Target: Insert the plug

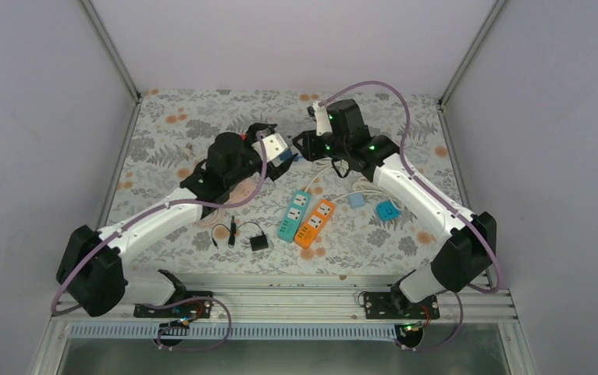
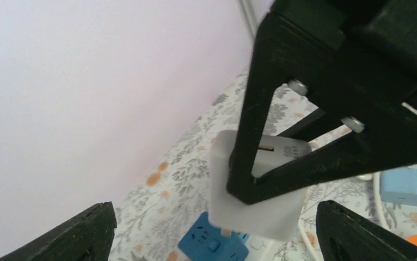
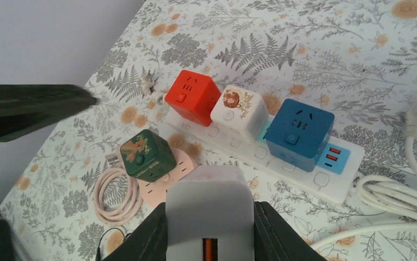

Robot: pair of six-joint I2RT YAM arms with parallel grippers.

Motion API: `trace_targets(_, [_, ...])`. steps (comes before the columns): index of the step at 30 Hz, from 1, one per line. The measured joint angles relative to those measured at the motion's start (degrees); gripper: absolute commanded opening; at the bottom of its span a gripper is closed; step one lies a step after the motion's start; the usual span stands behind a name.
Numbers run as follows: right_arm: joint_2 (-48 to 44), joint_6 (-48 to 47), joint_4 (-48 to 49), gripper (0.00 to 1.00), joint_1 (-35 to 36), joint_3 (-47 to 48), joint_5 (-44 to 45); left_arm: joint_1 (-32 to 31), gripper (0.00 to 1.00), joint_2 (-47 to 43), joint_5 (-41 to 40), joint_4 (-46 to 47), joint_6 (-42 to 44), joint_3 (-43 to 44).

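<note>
The plug [image 3: 209, 201] is a white cube-shaped adapter, and my right gripper [image 3: 210, 218] is shut on its two sides, holding it in the air above the table. In the left wrist view the same plug [image 2: 250, 215] hangs between two black fingers [image 2: 250, 141] of the right gripper. My left gripper [image 2: 215, 209] is open, its fingertips wide apart on either side of the plug and not touching it. Below lies a white power strip [image 3: 338, 183] carrying a red cube [image 3: 191, 97], a white cube [image 3: 238, 113] and a blue cube [image 3: 299, 133].
A green cube [image 3: 147, 155] sits on a pink strip with a coiled pink cable [image 3: 116, 198]. White cable [image 3: 397, 206] loops at the right. Nearer the arms lie a teal strip [image 1: 293, 215], an orange strip [image 1: 315, 223], a black adapter [image 1: 258, 242] and small blue adapters [image 1: 388, 209].
</note>
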Motion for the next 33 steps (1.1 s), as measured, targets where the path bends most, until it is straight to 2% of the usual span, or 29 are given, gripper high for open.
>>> trace_targets(4, [0.98,-1.33,0.74,0.16,-0.31,0.81,0.57,0.04,0.94,-5.05,-5.27,1.49,-3.91,-2.80])
trace_targets(10, [4.07,-5.25,5.49,0.13,-0.04,0.17,-4.68,0.39,0.99,-15.50,-18.38,0.83,-13.51,-4.37])
trace_targets(17, [8.55,-10.32,8.04,0.11,4.59,0.04,-6.10,0.92,1.00,-28.98,-33.38,-7.65,-23.93,-2.38])
trace_targets(25, [18.80,-16.06,6.03,0.12,11.74,3.30,-1.46,0.98,1.00,-38.88,-41.13,-16.35,-28.61,-2.23])
trace_targets(33, [26.53,-20.06,2.47,0.12,16.41,10.54,4.68,1.01,1.00,-43.36,-45.16,-17.00,-28.81,-3.54])
